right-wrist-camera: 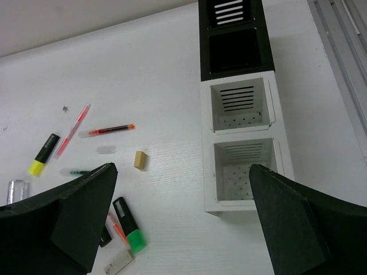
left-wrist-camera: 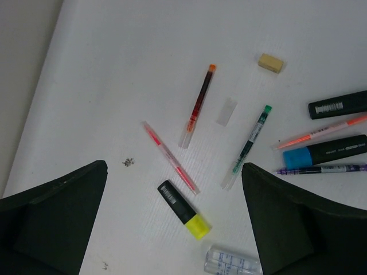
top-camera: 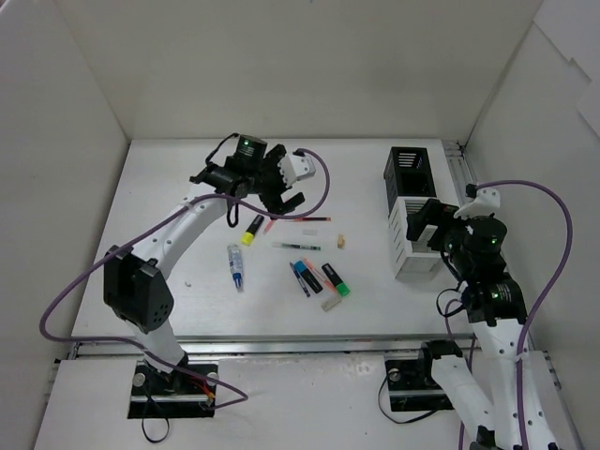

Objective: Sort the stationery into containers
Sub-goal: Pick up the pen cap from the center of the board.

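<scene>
Left arm reaches forward, left gripper (left-wrist-camera: 174, 166) spread and empty, poised above the pens (left-wrist-camera: 198, 106). Right arm is bent upright. The right gripper (right-wrist-camera: 183, 167) is spread and empty, near the white box (right-wrist-camera: 241, 135).

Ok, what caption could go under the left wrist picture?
Left tool open above a yellow highlighter, red pen, green pen and beige eraser on the white table.

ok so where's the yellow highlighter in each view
Top external: the yellow highlighter lies left of centre, at the left end of the scattered stationery.
Left wrist: low centre, yellow end pointing down-right.
Right wrist: far left, mid-height, yellow end lowest.
Shared landmark: the eraser, off to the highlighter's right in all three views.
</scene>
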`<state>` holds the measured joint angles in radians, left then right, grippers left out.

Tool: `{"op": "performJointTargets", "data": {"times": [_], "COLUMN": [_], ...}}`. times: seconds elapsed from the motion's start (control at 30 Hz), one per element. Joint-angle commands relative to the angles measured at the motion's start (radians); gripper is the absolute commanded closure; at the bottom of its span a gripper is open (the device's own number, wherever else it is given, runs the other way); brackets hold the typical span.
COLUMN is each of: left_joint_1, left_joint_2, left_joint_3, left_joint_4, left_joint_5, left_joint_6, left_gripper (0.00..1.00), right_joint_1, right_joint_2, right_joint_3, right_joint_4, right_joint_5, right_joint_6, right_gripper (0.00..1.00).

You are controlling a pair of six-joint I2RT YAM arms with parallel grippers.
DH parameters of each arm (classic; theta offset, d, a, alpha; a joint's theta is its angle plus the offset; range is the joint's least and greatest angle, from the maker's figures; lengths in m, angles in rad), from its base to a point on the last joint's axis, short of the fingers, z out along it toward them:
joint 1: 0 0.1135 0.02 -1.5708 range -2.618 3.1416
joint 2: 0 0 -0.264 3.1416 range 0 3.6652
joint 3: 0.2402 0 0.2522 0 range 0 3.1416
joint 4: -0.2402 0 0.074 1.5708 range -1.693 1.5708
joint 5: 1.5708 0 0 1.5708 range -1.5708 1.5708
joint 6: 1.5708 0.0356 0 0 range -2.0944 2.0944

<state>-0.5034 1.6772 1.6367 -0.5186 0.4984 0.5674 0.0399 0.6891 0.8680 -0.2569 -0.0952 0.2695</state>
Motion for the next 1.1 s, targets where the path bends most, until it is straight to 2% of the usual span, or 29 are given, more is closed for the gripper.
{"op": "performJointTargets", "data": {"times": [0.0,0.37,0.73,0.83,0.87,1.07], "left_joint_1": [-0.023,-0.023,-0.083,-0.104,-0.104,-0.104], "left_joint_2": [0.053,0.252,0.345,0.384,0.392,0.432], "left_joint_3": [0.055,0.075,0.091,0.104,0.109,0.138], "left_joint_4": [-0.026,0.074,0.077,0.074,0.074,0.074], "left_joint_5": [-0.058,-0.017,-0.001,0.009,0.015,0.025], "left_joint_6": [0.095,0.078,0.071,0.078,0.077,0.084], "left_gripper": [0.01,0.02,0.12,0.21,0.28,0.34], "right_joint_1": [-0.005,-0.003,-0.006,-0.005,-0.005,-0.005], "right_joint_2": [-0.006,0.015,0.059,0.067,0.067,0.066], "right_joint_3": [0.037,0.035,0.032,0.032,0.031,0.026], "right_joint_4": [0.028,-0.011,-0.039,-0.045,-0.045,-0.045], "right_joint_5": [-0.066,-0.040,-0.073,-0.092,-0.095,-0.101], "right_joint_6": [-0.044,-0.053,-0.052,-0.052,-0.053,-0.050], "right_gripper": [0.02,0.02,0.02,0.02,0.02,0.02]}}
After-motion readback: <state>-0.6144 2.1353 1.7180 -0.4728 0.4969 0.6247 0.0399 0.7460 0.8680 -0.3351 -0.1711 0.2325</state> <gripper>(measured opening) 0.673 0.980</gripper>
